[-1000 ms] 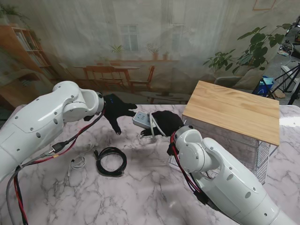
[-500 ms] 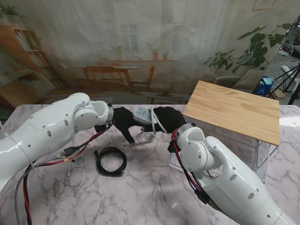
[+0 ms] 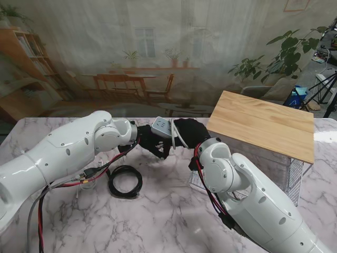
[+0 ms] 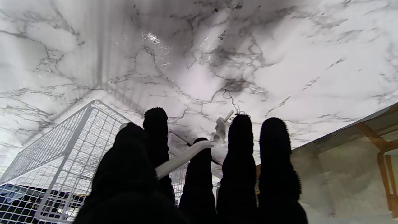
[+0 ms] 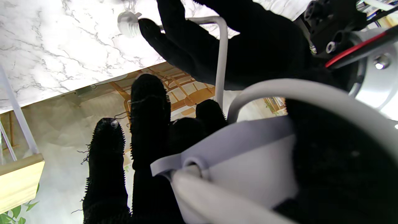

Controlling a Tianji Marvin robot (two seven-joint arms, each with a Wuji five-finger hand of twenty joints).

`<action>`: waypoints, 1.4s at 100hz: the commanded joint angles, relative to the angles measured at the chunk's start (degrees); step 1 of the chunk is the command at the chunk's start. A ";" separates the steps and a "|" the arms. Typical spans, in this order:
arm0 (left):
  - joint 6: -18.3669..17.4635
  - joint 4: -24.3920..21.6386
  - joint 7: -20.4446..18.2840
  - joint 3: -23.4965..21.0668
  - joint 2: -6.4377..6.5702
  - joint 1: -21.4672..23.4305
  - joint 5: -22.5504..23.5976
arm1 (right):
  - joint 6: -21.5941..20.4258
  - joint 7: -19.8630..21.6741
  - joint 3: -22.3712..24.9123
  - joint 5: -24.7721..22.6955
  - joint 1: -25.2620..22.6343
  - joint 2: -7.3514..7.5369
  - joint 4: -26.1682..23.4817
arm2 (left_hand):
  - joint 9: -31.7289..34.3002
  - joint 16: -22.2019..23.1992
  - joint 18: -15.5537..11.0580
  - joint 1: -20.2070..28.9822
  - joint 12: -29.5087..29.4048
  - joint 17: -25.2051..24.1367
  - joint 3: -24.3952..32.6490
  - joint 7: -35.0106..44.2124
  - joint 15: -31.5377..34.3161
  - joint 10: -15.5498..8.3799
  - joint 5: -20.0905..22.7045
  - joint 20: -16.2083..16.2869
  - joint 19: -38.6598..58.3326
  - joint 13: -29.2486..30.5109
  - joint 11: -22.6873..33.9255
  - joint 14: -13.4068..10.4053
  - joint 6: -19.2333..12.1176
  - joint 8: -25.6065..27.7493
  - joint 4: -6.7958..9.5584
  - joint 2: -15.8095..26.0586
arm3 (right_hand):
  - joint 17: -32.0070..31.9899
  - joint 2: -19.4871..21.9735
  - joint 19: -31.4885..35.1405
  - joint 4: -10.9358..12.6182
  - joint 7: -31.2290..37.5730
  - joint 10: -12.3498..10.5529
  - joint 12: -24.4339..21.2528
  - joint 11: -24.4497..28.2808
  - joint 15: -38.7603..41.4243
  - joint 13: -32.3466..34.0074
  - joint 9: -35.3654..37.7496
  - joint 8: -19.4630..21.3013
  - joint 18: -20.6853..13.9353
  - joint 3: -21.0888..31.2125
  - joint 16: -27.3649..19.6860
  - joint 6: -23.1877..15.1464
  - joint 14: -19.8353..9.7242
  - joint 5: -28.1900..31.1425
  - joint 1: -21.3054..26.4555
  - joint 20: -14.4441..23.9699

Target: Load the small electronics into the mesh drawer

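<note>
White power strip [image 3: 161, 128] raised off the marble counter [image 3: 158, 211], gripped in right hand [image 3: 188, 133]; left hand [image 3: 154, 143] just beside, fingers [image 4: 241, 149] spread, touching its cord [image 4: 183, 157]. Mesh drawer [image 4: 68, 149] near, under wood-topped cabinet [image 3: 263, 124].

Right hand [image 3: 188, 132] gripping white power strip [image 3: 162, 128], left hand [image 3: 152, 143] touching it, black cable coil [image 3: 125, 181] nearer

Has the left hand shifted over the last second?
Yes. The left hand has travelled rightward, away from the coiled black cable lying in place, and now reaches the power strip held by the right hand.
</note>
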 commanded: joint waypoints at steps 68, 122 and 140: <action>-11.54 -22.65 -3.66 -17.60 5.88 16.77 17.33 | 3.01 -1.99 0.18 1.05 0.89 -0.95 1.53 | 25.24 16.38 -3.27 9.65 29.00 12.75 6.55 8.19 23.52 2.48 4.29 5.06 21.19 17.07 18.76 -1.62 8.74 1.52 0.61 -10.38 | -0.08 12.34 1.02 -0.28 1.47 -0.29 0.20 3.58 4.37 1.70 2.05 -0.49 0.65 15.62 -0.29 -10.66 -1.58 2.26 11.50 -0.57; -24.44 -37.10 4.53 -38.32 6.09 31.64 33.18 | 3.63 -1.92 -1.35 0.04 2.16 -0.99 3.87 | 25.52 19.59 -4.68 10.43 36.49 11.67 10.11 9.34 26.39 -1.49 3.43 6.23 23.13 15.83 19.00 -2.63 1.40 4.40 0.84 -9.96 | -0.12 12.30 1.01 -0.27 1.51 -0.23 0.17 3.64 4.44 1.69 2.02 -0.51 0.60 15.65 -0.31 -10.62 -1.55 2.25 11.54 -0.56; -25.87 -40.50 9.59 -42.25 5.64 32.60 37.51 | 3.55 -1.47 -1.74 -0.65 2.26 -0.81 4.26 | 25.44 19.85 -4.89 10.06 36.93 11.74 10.37 9.57 26.43 -1.87 3.25 6.27 23.23 15.75 18.85 -2.80 0.57 5.07 0.59 -9.61 | -0.17 12.30 0.99 -0.28 1.52 -0.25 0.16 3.65 4.45 1.66 2.01 -0.53 0.65 15.64 -0.32 -10.65 -1.51 2.28 11.51 -0.57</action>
